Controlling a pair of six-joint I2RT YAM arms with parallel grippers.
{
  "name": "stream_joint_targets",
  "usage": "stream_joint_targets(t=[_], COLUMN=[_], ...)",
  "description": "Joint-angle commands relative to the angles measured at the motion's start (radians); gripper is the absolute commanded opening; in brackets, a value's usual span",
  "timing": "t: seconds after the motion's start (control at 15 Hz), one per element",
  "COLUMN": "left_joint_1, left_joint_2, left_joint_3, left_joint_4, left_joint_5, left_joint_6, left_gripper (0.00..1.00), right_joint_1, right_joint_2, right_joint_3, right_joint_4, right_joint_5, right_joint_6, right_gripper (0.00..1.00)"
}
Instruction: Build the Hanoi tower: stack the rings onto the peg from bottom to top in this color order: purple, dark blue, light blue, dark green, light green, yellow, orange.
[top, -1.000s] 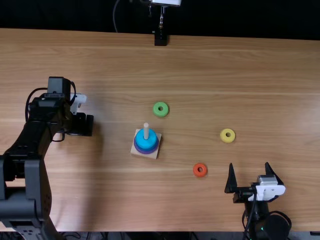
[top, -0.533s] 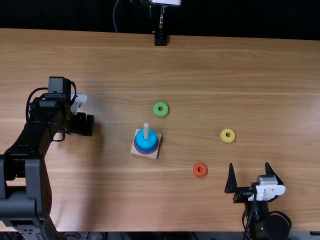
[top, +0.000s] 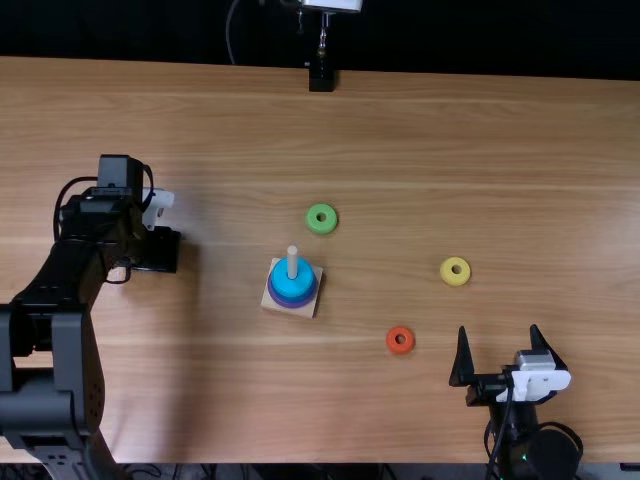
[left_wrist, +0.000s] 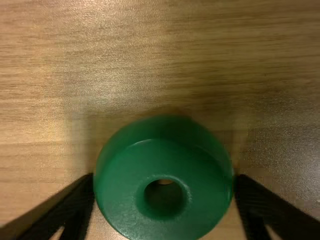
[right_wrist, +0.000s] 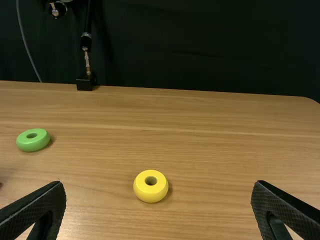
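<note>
Left end effector (left_wrist: 164, 182) has the dark green ring (left_wrist: 117, 177) pinched, out toward the worktop's (top: 450, 140) left edge; right end effector (top: 498, 327) is spread wide by the near edge. If the hole isn't centered over the peg (top: 292, 257), I'd bet the ring hangs up tilted. Coming in low could also clip the light blue ring (top: 293, 290). Loads of room toward the far edge tho.
</note>
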Motion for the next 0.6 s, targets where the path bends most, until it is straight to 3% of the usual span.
stream_joint_targets(t=[0.0,0.07,0.33,0.53], left_joint_1=[-0.010,-0.010,-0.033,-0.103], left_joint_2=[0.026,0.024,0.015,-0.082], left_joint_3=[0.009,0.009,0.087,0.190], left_joint_4=[0.001,-0.001,-0.025,-0.240], left_joint_5=[-0.015,-0.035,-0.041,-0.039], left_joint_6=[0.010,0.010,0.003,-0.010], left_gripper=[0.00,0.00,0.00,0.00], right_joint_1=[-0.013,-0.013,-0.013,-0.013], right_joint_2=[-0.012,-0.012,-0.012,-0.012], right_joint_3=[-0.013,-0.013,-0.013,-0.013], right_joint_4=[-0.004,-0.004,-0.004,-0.004], right_joint_5=[0.001,0.001,0.001,0.001], right_joint_6=[-0.002,-0.002,-0.002,-0.002], right_gripper=[1.00,1.00,1.00,1.00])
